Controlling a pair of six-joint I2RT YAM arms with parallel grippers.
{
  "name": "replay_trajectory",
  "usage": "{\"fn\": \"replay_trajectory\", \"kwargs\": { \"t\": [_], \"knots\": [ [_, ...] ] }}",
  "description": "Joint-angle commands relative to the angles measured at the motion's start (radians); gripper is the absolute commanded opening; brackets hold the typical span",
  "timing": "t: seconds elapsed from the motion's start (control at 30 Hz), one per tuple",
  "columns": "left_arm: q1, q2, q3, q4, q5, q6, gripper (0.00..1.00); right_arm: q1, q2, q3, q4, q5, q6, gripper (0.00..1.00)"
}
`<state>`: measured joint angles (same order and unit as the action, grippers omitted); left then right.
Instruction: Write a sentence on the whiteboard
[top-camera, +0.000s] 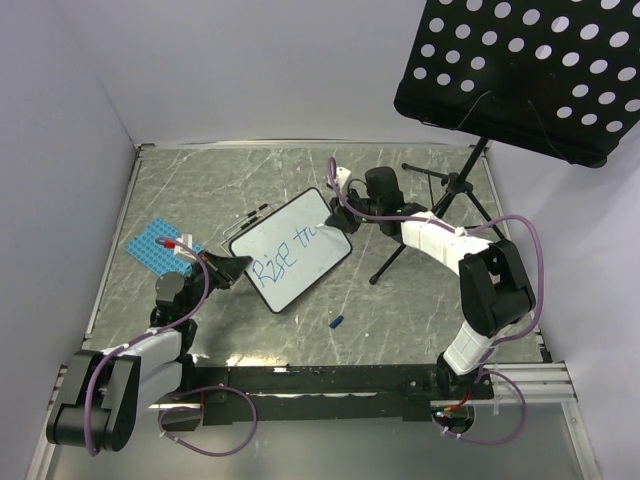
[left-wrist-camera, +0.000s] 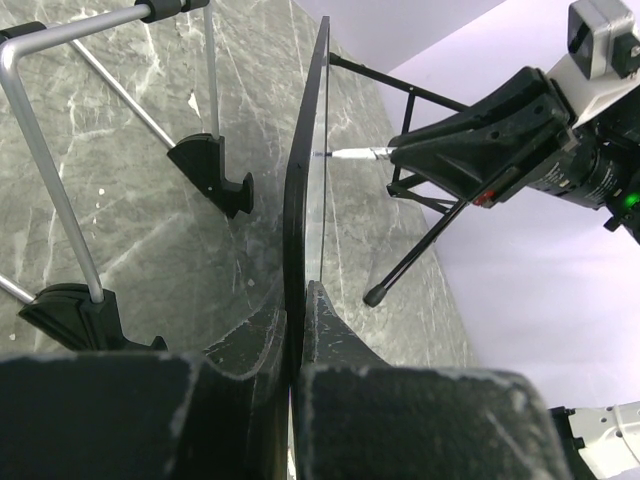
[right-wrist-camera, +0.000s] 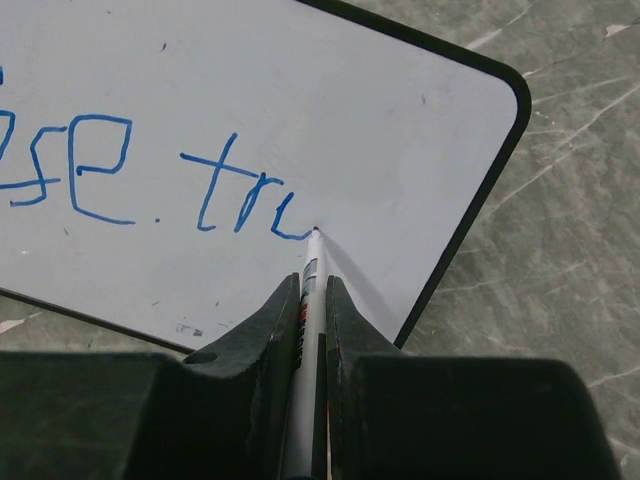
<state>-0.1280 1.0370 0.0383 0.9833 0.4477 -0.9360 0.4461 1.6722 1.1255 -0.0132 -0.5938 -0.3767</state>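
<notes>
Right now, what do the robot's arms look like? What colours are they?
The left arm and the right arm are built the same, with smooth white shells between chunky black joints. Thin purple cables loop loosely along both. The left gripper and the right gripper each have two black wedge-shaped fingers with scuffed, greyish faces.

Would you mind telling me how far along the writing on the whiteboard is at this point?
Done: "Rise" is written in blue on the whiteboard. In hand: the left pincer grips the board's edge while the right pincer presses the marker tip at the end of a half-formed "tru". Left: finishing that word and any words after it.
</notes>
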Motion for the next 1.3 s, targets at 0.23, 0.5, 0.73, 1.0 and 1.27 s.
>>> {"fn": "replay_trajectory", "kwargs": {
  "t": [0.23, 0.5, 0.73, 1.0, 1.27],
  "knots": [
    [-0.004, 0.006, -0.052, 0.097, 0.045, 0.029, 0.01, -0.006, 0.032, 0.1, 0.018, 0.003, 0.018, 0.0],
    [-0.004, 0.008, -0.054, 0.098, 0.042, 0.029, 0.01, -0.007, 0.052, 0.105, -0.005, -0.009, 0.018, 0.0],
    [-0.004, 0.017, -0.06, 0.107, 0.033, 0.026, 0.01, -0.007, 0.026, 0.057, -0.008, -0.014, -0.001, 0.0],
    [-0.004, 0.009, -0.06, 0.098, 0.017, 0.023, 0.01, -0.006, -0.008, -0.009, -0.016, -0.023, -0.021, 0.0],
    [-0.004, -0.006, -0.063, 0.081, 0.009, 0.023, 0.01, -0.004, -0.04, -0.058, -0.031, -0.043, -0.03, 0.0]
  ]
}}
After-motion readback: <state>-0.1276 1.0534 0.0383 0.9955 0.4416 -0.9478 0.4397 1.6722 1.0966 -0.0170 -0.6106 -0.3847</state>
